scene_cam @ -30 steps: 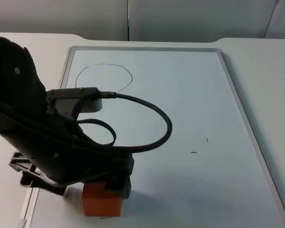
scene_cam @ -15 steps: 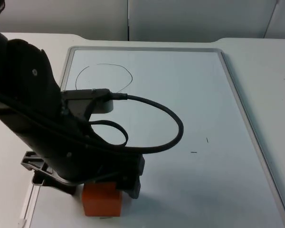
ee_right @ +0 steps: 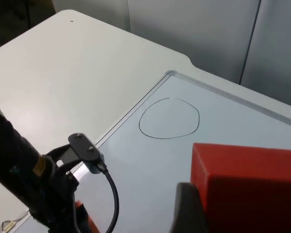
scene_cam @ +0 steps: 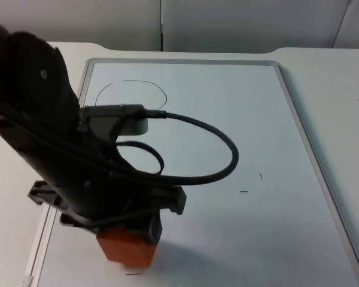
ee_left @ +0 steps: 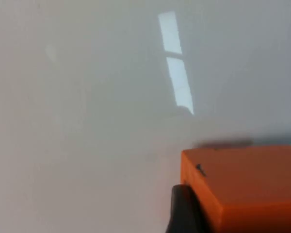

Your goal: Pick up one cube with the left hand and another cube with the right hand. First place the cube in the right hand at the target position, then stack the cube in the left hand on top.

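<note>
An orange cube hangs slightly tilted just above the near left part of the whiteboard, with my left gripper shut on it from above. In the left wrist view the orange cube sits against one black fingertip over the pale board. A red cube is held high above the table in my shut right gripper, beside its black fingertip. The hand-drawn target circle lies at the far left of the board; from the right wrist, the circle is bare.
The whiteboard's metal frame runs along the right side. Two small pen marks sit mid-right on the board. The left arm's bulk stands over the board's near left edge.
The left arm has risen and shifted a little away from the front edge, lifting the orange cube off the board so that it now hangs tilted.
</note>
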`<state>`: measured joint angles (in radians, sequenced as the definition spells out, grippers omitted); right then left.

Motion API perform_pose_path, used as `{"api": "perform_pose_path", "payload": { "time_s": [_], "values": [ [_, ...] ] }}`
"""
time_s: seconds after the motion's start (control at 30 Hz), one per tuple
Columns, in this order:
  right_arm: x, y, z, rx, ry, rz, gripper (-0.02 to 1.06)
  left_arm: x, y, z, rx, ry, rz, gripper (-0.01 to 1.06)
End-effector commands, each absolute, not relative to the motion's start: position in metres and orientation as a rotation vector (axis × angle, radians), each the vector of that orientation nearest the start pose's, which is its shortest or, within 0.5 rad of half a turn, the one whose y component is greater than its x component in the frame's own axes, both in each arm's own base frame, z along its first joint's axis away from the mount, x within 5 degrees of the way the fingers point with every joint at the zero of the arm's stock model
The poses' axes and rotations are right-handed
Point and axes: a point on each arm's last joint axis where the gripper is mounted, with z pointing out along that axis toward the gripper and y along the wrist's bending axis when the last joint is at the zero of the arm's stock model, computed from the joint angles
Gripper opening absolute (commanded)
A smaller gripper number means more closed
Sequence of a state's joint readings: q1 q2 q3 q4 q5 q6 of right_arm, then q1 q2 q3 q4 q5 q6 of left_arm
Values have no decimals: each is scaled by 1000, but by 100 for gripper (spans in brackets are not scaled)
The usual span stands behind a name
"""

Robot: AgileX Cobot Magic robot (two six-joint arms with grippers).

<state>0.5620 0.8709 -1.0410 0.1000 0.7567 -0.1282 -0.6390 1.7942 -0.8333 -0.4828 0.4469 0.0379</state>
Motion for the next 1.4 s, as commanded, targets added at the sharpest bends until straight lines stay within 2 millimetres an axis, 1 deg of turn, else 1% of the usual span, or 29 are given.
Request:
{"api": "perform_pose_path", "payload": {
  "time_s": [0.0,0.03,0.07,0.13,0.2,0.23,0.27,0.37,0.4,0.5,0.53,0.63,0.67,0.7,0.77,0.83,0.9,0.97,1.03,1.07,1.17,1.3,1.37],
  "values": [
    [134,93,406,-686,1965,381,0,234,-198,144,453,2877,-497,0],
    [134,93,406,-686,1965,381,0,234,-198,156,470,2842,-512,0],
    [134,93,406,-686,1965,381,0,234,-198,156,470,2842,-512,0],
    [134,93,406,-688,1964,380,0,232,-196,186,500,2742,-543,0],
    [134,93,406,-697,1961,375,0,223,-190,214,573,2653,-551,0],
    [134,93,406,-697,1961,375,0,223,-190,214,573,2653,-551,0],
    [133,92,405,-706,1959,369,0,215,-181,237,628,2584,-538,0],
    [133,92,405,-706,1959,369,0,193,-163,276,694,2464,-520,0],
    [133,92,405,-706,1959,369,0,193,-163,276,694,2464,-520,0],
    [134,93,405,-707,1961,369,0,171,-145,309,710,2352,-524,0],
    [134,93,405,-707,1961,369,0,171,-145,309,710,2352,-524,0],
    [134,93,405,-707,1961,369,0,145,-124,335,732,2254,-507,0],
    [134,93,405,-707,1961,369,0,141,-121,338,733,2242,-506,0],
    [134,93,405,-707,1961,369,0,133,-114,344,739,2215,-496,0],
    [134,93,405,-707,1961,369,0,131,-112,345,744,2212,-486,0],
    [134,93,405,-714,1958,364,0,119,-99,354,756,2168,-446,0],
    [134,93,405,-716,1957,363,0,116,-96,355,759,2160,-428,0],
    [134,93,405,-716,1957,363,0,109,-87,360,730,2137,-400,0],
    [134,93,405,-732,1950,353,0,105,-79,364,688,2118,-365,0],
    [134,93,405,-732,1950,353,0,105,-79,364,688,2118,-365,0],
    [134,93,405,-756,1943,338,0,101,-69,365,647,2124,-308,0],
    [136,94,403,-760,1949,335,0,100,-68,364,638,2150,-297,0],
    [141,97,400,-770,1971,331,0,100,-68,364,638,2150,-299,0]
  ]
}}
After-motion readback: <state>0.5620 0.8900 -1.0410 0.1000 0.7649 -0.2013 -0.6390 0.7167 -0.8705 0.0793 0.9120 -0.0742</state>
